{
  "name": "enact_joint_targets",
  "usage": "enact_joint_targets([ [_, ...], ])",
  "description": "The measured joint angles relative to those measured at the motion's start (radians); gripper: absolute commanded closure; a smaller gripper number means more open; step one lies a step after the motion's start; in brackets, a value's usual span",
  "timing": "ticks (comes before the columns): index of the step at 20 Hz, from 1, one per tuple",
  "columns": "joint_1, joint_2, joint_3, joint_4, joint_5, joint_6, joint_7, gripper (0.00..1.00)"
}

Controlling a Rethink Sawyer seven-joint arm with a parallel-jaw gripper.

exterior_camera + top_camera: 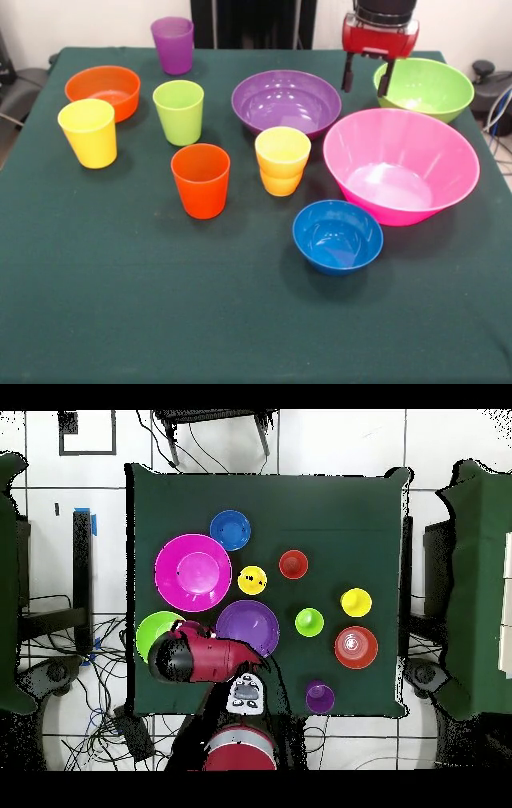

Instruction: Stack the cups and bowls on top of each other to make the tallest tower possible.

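The gripper [367,81] hangs at the far right of the table in the front view, its two dark fingers spread apart and holding nothing. One finger appears to hang over the near-left rim of the glossy lime green plastic bowl [424,88]; whether it touches the rim cannot be told. From overhead the red arm head covers part of that same bowl [155,632].

Just nearer than the green bowl sits the very large pink plastic bowl [402,164], standing level on the table. To the left of the gripper is the medium purple glossy bowl [286,102], and nearest on the right side is the small blue bowl [337,235].

In the middle stands the yellow-orange tapered cup [282,161]; it looks like two cups nested one in the other, which would be the only stacking done so far, though this is a judgement from the double rim line. Left of it are the orange-red tumbler [200,180], the lime green tumbler [178,111], the yellow tumbler [88,132], the small orange bowl [103,90] and, farthest back, the purple tumbler [173,45].

All of these stand singly and apart on the dark green tablecloth [160,320]. The tower is barely begun; nearly every piece is left to place.
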Motion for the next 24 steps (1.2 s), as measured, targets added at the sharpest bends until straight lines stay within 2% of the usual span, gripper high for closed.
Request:
enact_joint_targets([
  [13, 0.014, -0.043, 0.000, 0.059, 0.000, -0.001, 0.006, 0.00],
  [18, 0.014, -0.027, 0.004, 0.074, 0.001, -0.028, 0.024, 0.00],
  [24, 0.019, 0.021, 0.007, 0.085, 0.001, -0.111, 0.067, 0.00],
])
